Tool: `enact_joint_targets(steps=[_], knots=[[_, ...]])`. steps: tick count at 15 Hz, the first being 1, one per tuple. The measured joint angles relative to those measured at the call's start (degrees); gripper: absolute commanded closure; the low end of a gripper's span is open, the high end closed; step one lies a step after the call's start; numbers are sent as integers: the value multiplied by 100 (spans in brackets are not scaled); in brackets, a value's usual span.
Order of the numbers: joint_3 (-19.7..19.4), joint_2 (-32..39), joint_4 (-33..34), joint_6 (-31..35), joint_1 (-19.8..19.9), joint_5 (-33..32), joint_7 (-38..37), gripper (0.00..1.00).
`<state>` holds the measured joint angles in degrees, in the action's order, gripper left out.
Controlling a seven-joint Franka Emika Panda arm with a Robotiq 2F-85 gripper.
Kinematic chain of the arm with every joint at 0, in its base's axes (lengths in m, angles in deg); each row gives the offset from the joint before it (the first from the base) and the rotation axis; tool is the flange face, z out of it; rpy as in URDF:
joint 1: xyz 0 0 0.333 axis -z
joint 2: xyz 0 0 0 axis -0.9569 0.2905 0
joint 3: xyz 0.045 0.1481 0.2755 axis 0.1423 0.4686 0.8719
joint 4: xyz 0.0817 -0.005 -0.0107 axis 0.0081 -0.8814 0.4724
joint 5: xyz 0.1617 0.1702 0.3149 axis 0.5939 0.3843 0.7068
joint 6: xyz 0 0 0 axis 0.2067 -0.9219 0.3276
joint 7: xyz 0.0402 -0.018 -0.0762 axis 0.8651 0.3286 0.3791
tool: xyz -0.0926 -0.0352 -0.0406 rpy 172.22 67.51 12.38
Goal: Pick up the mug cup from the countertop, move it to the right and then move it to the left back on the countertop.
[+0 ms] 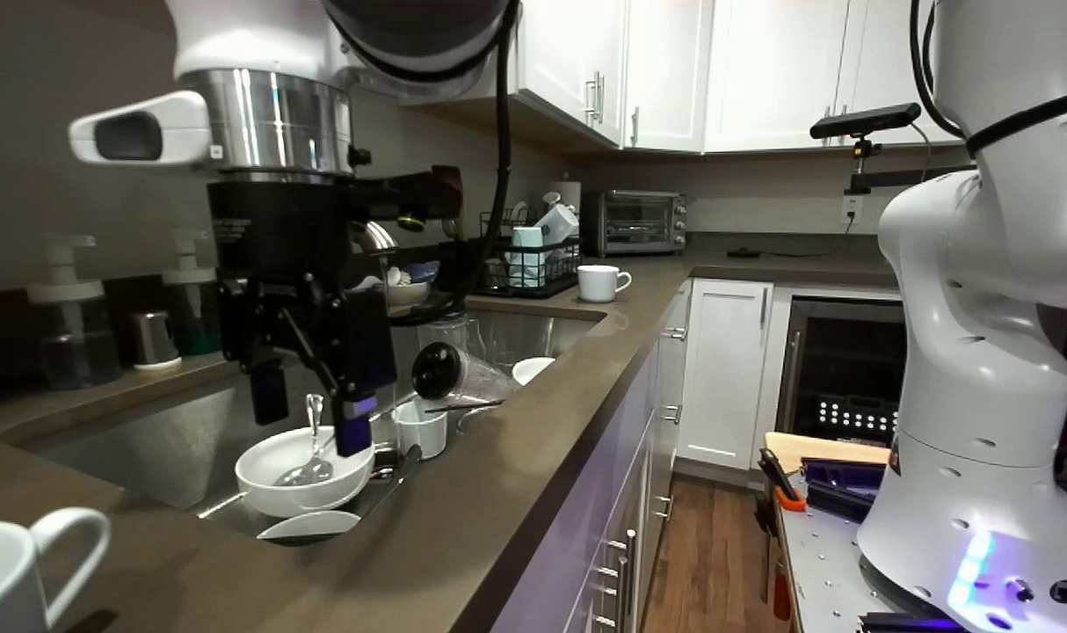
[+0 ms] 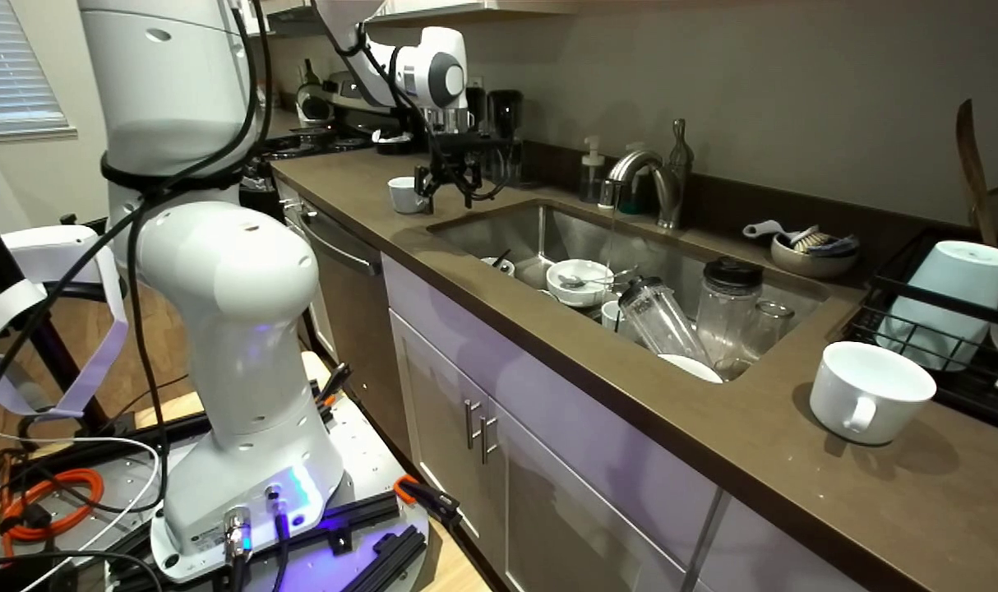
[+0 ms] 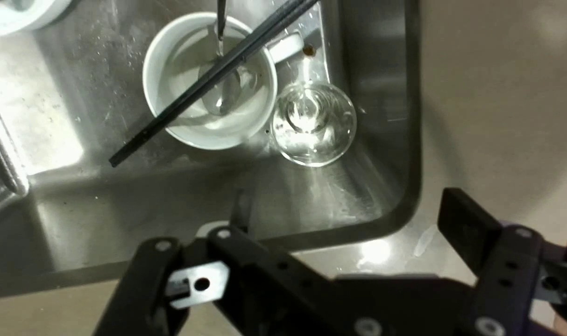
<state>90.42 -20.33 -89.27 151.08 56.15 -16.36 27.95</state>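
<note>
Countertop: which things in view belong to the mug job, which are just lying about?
Job:
gripper, open
countertop
rack-side mug or stove-side mug; can't tell which is meant

Lying about:
dish rack
white bowl and tilted clear bottle, in the sink
toaster oven
pump bottle

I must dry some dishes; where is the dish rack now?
In an exterior view, the dish rack stands mid-picture on the countertop, beyond the sink and left of the toaster oven.

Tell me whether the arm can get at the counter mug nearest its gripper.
Probably yes: the gripper hangs open and empty close by, and nothing visible blocks the way to the mug, which stands upright on the countertop.
</note>
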Motion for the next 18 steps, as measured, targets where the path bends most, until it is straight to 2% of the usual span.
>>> enact_joint_targets(steps=[6,11,18], knots=[[-36,-344,-296,0,385,303,912,0],[119,-470,-438,0,298,668,1776,0],[292,-275,-329,157,47,598,1920,0]])
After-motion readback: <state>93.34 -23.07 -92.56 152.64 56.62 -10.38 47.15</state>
